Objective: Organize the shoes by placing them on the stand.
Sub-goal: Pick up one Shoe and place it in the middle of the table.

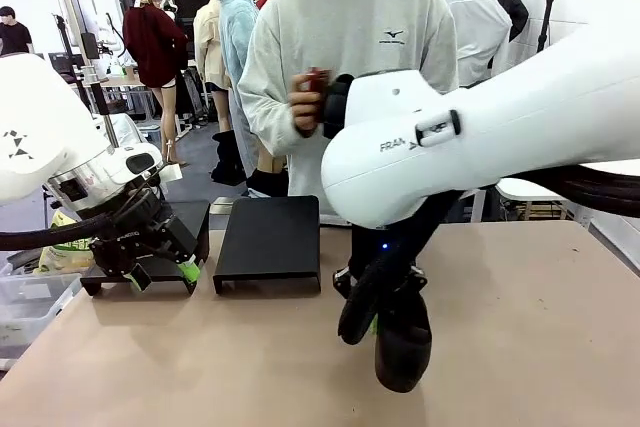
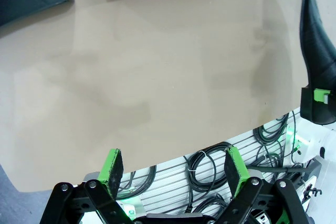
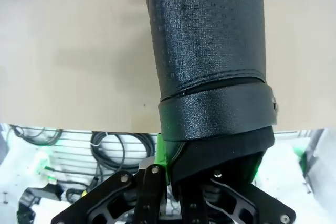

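My right gripper (image 1: 372, 322) is clenching a black shoe (image 1: 404, 349); my left gripper (image 1: 162, 275), at its nine o'clock, is hanging released.

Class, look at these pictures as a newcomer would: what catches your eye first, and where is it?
The white right arm reaches in from the right, its right gripper shut on a black shoe hanging toe-down over the near middle of the table. At the left, the open left gripper hovers beside a black stand; a person in a grey sweatshirt stands across the table.
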Robot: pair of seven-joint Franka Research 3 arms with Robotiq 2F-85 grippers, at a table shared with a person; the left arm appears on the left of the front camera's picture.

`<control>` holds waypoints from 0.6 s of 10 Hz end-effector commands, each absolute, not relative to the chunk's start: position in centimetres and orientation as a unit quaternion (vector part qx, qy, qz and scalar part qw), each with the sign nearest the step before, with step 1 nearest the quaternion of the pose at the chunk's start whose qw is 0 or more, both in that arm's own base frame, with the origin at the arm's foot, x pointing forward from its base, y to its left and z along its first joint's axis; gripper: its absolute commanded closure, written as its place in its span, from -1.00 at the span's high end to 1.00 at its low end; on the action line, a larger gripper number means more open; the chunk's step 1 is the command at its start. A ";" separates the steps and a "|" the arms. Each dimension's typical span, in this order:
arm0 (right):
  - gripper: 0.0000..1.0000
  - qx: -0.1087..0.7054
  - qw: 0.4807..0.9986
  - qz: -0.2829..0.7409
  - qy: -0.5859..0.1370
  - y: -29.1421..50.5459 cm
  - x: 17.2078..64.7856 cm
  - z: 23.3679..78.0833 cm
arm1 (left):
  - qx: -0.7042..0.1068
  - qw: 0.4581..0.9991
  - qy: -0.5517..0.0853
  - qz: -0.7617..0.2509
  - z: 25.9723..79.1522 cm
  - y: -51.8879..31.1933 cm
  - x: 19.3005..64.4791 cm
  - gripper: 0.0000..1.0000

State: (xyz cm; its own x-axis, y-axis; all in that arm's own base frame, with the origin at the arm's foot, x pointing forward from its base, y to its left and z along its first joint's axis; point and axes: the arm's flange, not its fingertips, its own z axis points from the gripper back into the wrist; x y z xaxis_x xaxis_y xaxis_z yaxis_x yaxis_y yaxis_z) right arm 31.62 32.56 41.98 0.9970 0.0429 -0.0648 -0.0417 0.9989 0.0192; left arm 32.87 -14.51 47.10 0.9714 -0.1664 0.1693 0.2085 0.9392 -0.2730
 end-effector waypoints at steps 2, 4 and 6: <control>-1.00 -0.012 0.999 0.035 0.027 35.3 32.7 41.3 | -0.147 0.982 -0.070 -0.096 47.0 -14.5 32.8 1.00; -1.00 -0.016 0.998 0.051 0.038 36.4 33.4 39.3 | -0.147 0.982 -0.070 -0.096 47.0 -14.5 32.8 1.00; -1.00 -0.014 0.998 0.045 0.042 36.7 34.2 37.7 | -0.147 0.982 -0.070 -0.096 47.0 -14.5 32.8 1.00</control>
State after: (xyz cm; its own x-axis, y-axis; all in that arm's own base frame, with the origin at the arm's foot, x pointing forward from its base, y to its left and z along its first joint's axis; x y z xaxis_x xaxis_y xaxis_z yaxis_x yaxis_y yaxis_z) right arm 33.41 35.81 37.86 0.9863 0.1206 -0.1122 -0.1236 0.9921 -0.0196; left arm 32.87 -14.51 47.11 0.9714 -0.1664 0.1693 0.2085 0.9392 -0.2730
